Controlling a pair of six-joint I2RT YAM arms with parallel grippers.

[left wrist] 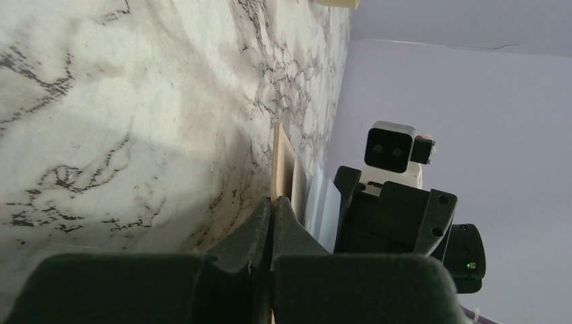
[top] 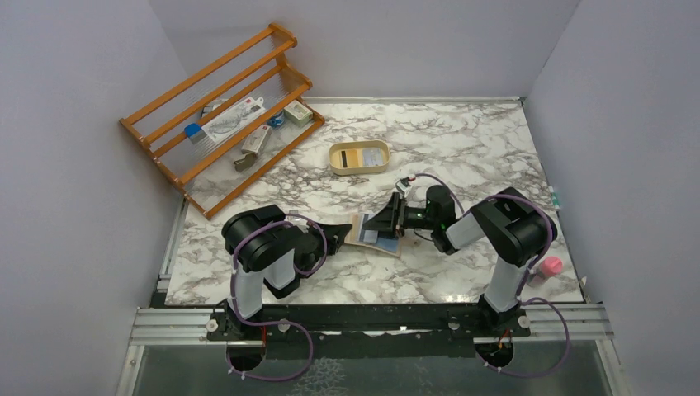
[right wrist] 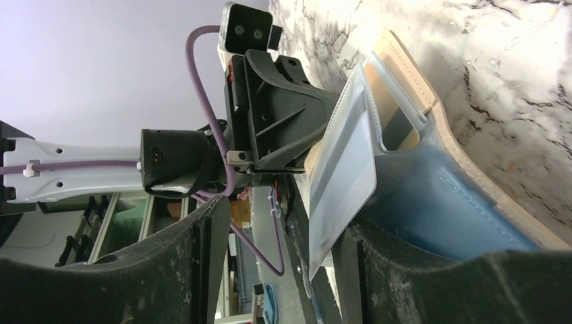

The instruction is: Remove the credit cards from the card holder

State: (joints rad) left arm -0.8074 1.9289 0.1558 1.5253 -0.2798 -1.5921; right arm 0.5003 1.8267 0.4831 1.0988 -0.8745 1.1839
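The tan card holder [top: 357, 233] is held open above the marble, its blue lining [right wrist: 438, 202] facing up. My left gripper [top: 345, 229] is shut on the holder's left edge, and tan leather [left wrist: 282, 162] shows just past its tips [left wrist: 272, 202]. A pale whitish-blue flap of the holder sticks up. My right gripper [right wrist: 283, 223] stands open around it, with the flap close to one finger [right wrist: 347, 270] and a wide gap on the other side. A card with a dark stripe [right wrist: 398, 125] sits deep in its pocket.
An oval cream tray [top: 333, 157] behind the holder contains a yellowish and a blue flat piece. A wooden rack [top: 216, 115] with small items leans at the back left. A pink object [top: 550, 266] sits at the table's right edge.
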